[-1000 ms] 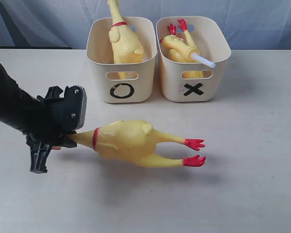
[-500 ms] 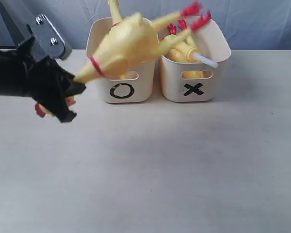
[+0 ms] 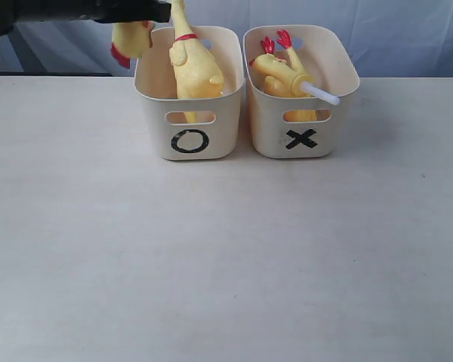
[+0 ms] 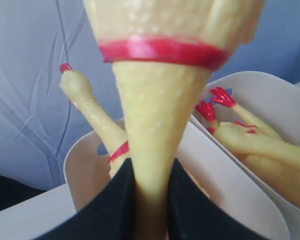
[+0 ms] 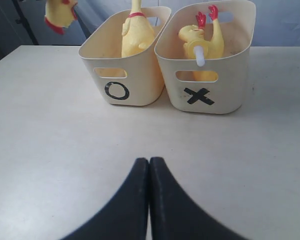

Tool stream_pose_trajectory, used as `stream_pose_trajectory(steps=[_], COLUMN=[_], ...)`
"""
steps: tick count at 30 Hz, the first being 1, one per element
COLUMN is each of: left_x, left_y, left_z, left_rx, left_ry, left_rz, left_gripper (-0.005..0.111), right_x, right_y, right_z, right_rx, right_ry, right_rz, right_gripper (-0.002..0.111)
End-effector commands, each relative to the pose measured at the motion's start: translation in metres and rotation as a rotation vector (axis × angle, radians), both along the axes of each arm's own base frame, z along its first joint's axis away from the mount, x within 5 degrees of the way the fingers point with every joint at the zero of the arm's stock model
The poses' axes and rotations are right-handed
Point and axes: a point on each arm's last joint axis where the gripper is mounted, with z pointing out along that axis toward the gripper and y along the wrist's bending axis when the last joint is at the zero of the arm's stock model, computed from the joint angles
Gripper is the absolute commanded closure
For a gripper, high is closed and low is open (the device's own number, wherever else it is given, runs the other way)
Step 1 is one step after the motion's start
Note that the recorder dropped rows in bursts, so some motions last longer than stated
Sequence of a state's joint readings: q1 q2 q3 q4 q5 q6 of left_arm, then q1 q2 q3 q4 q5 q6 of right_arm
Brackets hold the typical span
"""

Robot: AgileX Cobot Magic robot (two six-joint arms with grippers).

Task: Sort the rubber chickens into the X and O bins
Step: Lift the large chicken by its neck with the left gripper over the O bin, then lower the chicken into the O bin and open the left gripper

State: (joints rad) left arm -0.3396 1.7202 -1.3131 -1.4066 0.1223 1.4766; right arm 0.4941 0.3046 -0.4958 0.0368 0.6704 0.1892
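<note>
While the held chicken [image 3: 130, 39] shows only its head in the exterior view, hanging just outside the left rim of the O bin [image 3: 189, 143], a release here would likely miss onto the table [image 3: 211, 264]; in the left wrist view the left gripper [image 4: 150, 182] clamps only the tapering neck, so the heavy body could slip or swing free; in the right wrist view the right gripper [image 5: 149, 167] rests pinched together on nothing.
</note>
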Motion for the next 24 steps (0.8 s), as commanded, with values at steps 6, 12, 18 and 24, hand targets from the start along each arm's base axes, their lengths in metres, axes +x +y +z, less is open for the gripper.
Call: stream_pose_trajectory(steps=[6,12,18,24], left_x=[0.061,0.076,0.082,0.083], left_y=[-0.020,-0.024,-0.025,-0.026], left_z=[-0.030,-0.057,-0.076,-0.081], left_rx=[-0.062,-0.056,-0.061,-0.139], left_ry=[0.029,0.072,0.112,0.154], left_rz=[0.048,0.064,0.084,0.119], left_gripper=[0.107,0.107,0.107,0.107], right_x=[0.000,0.000,0.000,0.000], right_y=[0.000,0.000,0.000,0.000], right_z=[0.000,0.000,0.000,0.000], right_rx=[-0.001,-0.005,-0.005,-0.005], right_ry=[-0.016,-0.018,-0.018,-0.018], right_rz=[-0.003,0.000,0.000,0.000], right_gripper=[0.109,0.109,0.109,0.109])
